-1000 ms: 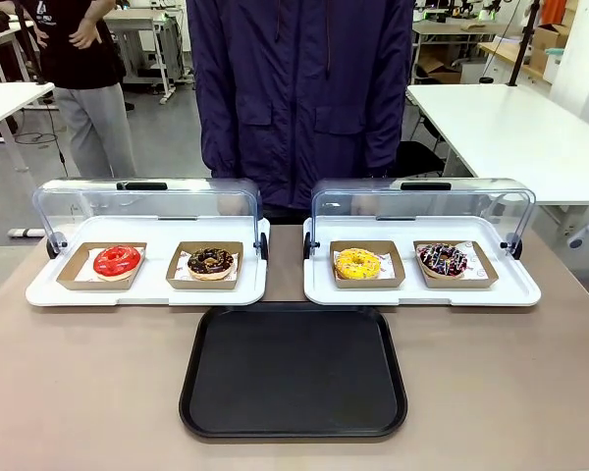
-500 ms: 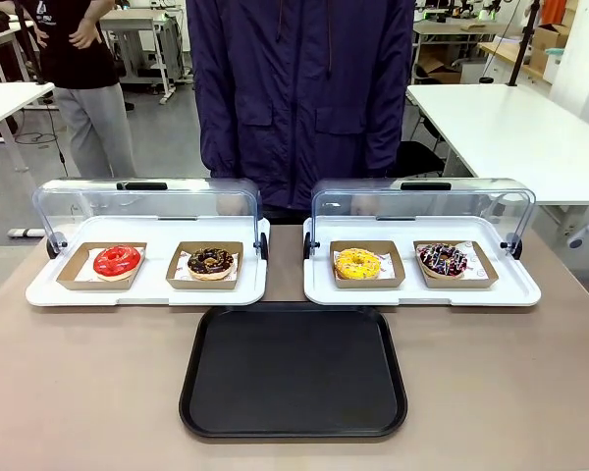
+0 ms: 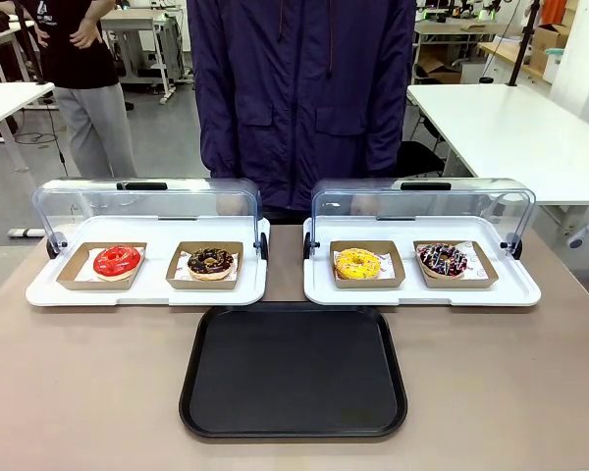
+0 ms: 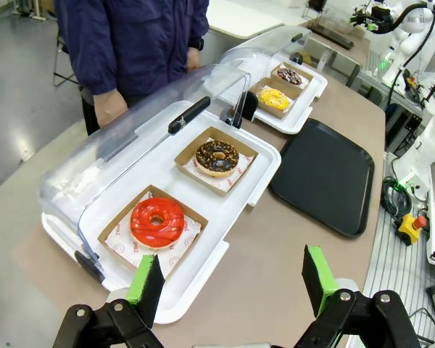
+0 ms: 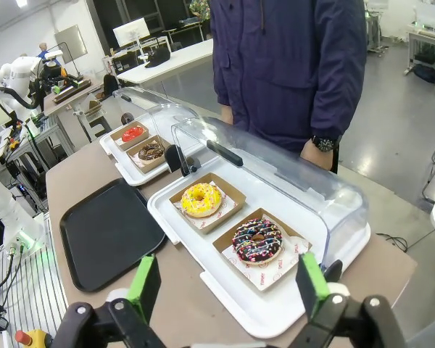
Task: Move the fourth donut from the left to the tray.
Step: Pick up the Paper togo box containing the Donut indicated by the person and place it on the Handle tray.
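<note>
Hanging wide open and holding nothing, the left gripper (image 4: pixel 232 278) and right gripper (image 5: pixel 228 285) look over the table (image 3: pixel 69 402). The tray (image 3: pixel 293 373) lies near, with bare table on its left and right. Past its far right corner the fourth donut (image 3: pixel 442 259) sits on a white tray (image 3: pixel 422 292), open at the front. The right wrist view shows a person's hand (image 5: pixel 314 155) behind the clear lid (image 5: pixel 290 181).

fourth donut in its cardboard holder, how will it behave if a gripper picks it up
The fourth donut looks soft, so squeezing would likely dent its icing. Its cardboard holder looks thin and light, so a pinched wall may flex. Flat-bottomed, it would probably slide on the white display tray rather than tip.
</note>
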Available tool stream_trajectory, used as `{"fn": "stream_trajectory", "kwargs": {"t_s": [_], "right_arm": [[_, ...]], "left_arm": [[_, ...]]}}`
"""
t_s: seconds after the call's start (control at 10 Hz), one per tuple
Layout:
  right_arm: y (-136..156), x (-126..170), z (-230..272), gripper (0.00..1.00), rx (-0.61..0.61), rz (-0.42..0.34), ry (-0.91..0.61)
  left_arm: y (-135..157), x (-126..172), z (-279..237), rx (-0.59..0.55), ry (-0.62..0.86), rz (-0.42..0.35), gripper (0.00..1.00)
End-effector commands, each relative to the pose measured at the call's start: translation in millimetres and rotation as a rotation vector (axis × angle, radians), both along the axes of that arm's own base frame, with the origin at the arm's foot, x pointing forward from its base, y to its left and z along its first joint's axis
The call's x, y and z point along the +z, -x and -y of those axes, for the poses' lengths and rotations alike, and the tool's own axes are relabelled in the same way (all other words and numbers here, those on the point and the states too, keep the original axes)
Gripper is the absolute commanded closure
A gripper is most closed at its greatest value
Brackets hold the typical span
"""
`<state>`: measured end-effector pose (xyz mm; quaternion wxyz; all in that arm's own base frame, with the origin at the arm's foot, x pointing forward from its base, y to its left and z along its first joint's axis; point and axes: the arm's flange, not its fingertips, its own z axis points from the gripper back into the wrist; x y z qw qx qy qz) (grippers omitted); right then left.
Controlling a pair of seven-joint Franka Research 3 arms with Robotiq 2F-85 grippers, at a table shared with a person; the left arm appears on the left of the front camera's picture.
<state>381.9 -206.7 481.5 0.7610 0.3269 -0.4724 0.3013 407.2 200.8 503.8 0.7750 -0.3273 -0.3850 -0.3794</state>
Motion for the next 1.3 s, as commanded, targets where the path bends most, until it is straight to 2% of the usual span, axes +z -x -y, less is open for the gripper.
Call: {"fn": "stream_trajectory", "kwargs": {"t_s": [0.0, 1.2], "right_arm": [[-4.1, 0.4, 0.7, 0.00, 0.000, 0.039, -0.010], [-4.1, 0.4, 0.7, 0.00, 0.000, 0.039, -0.010]], "left_arm": [[-0.2, 1.7, -1.4, -0.016, 0.004, 0.014, 0.00], [-0.2, 1.7, -1.4, -0.016, 0.004, 0.014, 0.00]]}}
